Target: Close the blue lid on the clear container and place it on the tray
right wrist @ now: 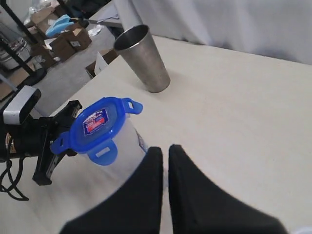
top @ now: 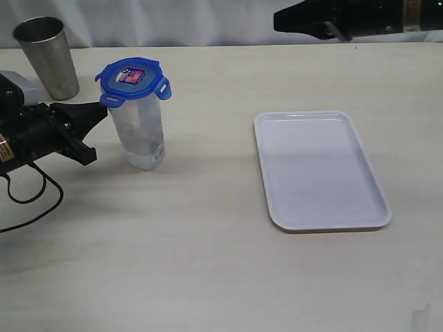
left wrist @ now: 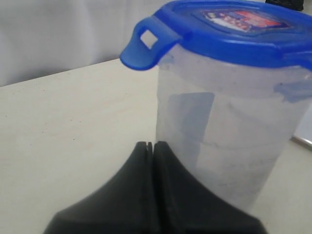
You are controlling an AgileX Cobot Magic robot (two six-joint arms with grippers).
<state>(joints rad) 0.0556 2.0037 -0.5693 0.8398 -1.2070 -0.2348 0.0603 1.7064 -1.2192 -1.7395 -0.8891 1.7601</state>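
Evidently light, the clear container (top: 140, 131) stands on the worktop (top: 208, 277) right at the tip of the left end effector (top: 102, 112), whose jaws are pressed together on nothing. The blue lid (top: 131, 77) sits on top, apparently unlatched. Tall, narrow and smooth-walled, it likely tips and slips easily; grip mid-wall. The right end effector (top: 280, 21), likewise closed and empty, hangs well apart; the tray (top: 318, 173) lies beyond the container.

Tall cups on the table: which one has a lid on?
The clear container, capped by the blue lid. The grey metal cup near it stands open-topped, with no lid.
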